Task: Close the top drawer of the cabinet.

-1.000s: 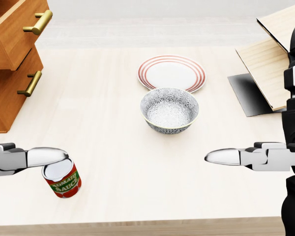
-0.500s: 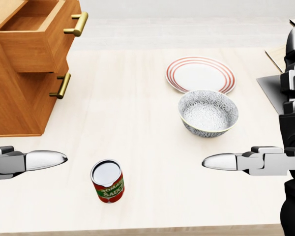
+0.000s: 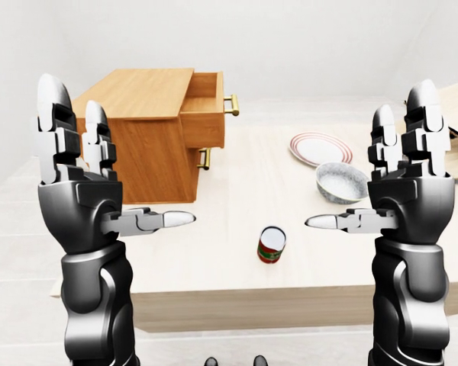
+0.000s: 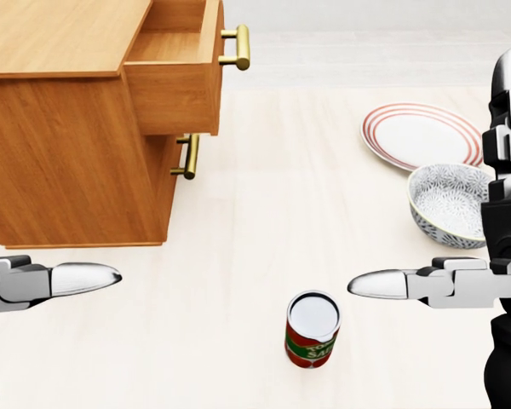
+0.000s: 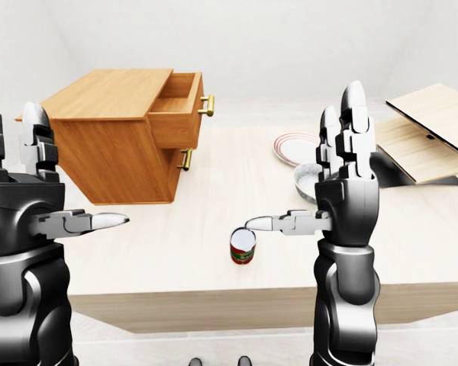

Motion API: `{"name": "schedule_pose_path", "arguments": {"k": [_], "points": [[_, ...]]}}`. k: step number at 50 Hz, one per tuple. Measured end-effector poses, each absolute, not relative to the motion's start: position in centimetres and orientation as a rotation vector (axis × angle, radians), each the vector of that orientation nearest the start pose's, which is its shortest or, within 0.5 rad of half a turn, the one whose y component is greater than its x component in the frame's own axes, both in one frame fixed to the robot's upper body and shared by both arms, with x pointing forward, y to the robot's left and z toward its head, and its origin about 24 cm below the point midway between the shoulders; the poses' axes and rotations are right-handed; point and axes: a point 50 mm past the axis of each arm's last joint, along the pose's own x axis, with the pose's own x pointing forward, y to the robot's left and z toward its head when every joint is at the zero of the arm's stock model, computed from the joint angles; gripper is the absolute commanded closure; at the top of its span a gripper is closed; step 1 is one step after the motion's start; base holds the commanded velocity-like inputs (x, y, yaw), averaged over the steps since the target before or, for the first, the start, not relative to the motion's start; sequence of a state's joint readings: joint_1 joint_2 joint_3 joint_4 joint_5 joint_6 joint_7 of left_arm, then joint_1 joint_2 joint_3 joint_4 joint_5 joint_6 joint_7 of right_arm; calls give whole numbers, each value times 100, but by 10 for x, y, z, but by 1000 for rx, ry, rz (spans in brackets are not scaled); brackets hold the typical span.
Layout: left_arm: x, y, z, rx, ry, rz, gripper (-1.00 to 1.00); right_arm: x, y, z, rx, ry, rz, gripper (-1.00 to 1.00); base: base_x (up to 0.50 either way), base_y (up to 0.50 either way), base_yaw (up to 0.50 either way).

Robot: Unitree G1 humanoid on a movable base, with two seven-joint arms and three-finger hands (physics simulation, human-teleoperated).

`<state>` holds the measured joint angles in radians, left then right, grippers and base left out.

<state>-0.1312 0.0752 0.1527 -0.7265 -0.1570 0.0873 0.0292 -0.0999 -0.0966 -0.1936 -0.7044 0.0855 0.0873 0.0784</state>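
Okay, nearest: L silver-and-black three-finger hand [image 3: 76, 171] and R hand [image 3: 408, 171] both were raised w/ fingers spread, holding nothing. Red tomato sauce can [image 4: 312, 329] stood between. Farther, top left of head view, wooden cabinet [image 4: 64, 128] had its top drawer [image 4: 175, 72] pulled out.

Camera panned left: cabinet [image 4: 68, 128], open drawer [image 4: 177, 81], can [image 4: 312, 329], plate [image 4: 422, 135] and bowl [image 4: 451, 203] all shifted right in head view; wooden boards left it.
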Motion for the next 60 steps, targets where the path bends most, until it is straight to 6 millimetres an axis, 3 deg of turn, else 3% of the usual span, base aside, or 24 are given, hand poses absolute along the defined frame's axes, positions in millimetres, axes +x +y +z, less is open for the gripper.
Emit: {"name": "schedule_pose_path", "arguments": {"k": [29, 60], "points": [[209, 172, 224, -47, -793, 45, -100, 211, -185, 215, -68, -732, -30, -100, 9, 49, 0], [209, 170, 220, -52, -772, 38, -100, 212, -184, 209, -67, -704, -21, -100, 19, -7, 0]]}}
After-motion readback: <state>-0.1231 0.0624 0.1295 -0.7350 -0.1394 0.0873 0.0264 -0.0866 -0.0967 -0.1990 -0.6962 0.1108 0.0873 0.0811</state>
